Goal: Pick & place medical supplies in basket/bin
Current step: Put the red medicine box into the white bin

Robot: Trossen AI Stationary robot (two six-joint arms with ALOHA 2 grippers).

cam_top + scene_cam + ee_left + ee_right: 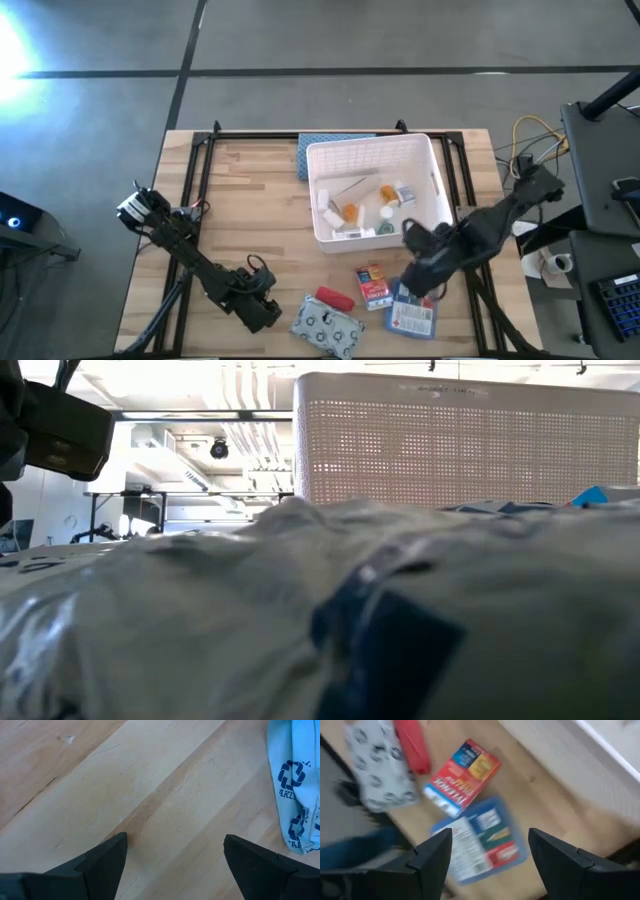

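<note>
In the high view the white slotted bin (433, 165) stands at the table's middle and holds small bottles and vials. Near the front edge lie the grey patterned pouch (328, 326), the red tube (336, 298), the red-orange box (372, 286) and the blue-white flat box (413, 316). My left gripper (272, 316) is open low over bare wood just left of the pouch (295, 785). My right gripper (490, 831) is open above the flat box (480, 840), with the red-orange box (462, 775), the tube (412, 745) and the pouch (375, 765) beyond it. Neither touches anything.
A blue-grey textured mat (320, 150) lies behind the bin's far left corner. In the low view the pouch (300, 620) fills the foreground, with the bin's wall (460, 440) behind it. Bare wood spreads over the table's left half (240, 200). Cables and equipment sit off the right edge.
</note>
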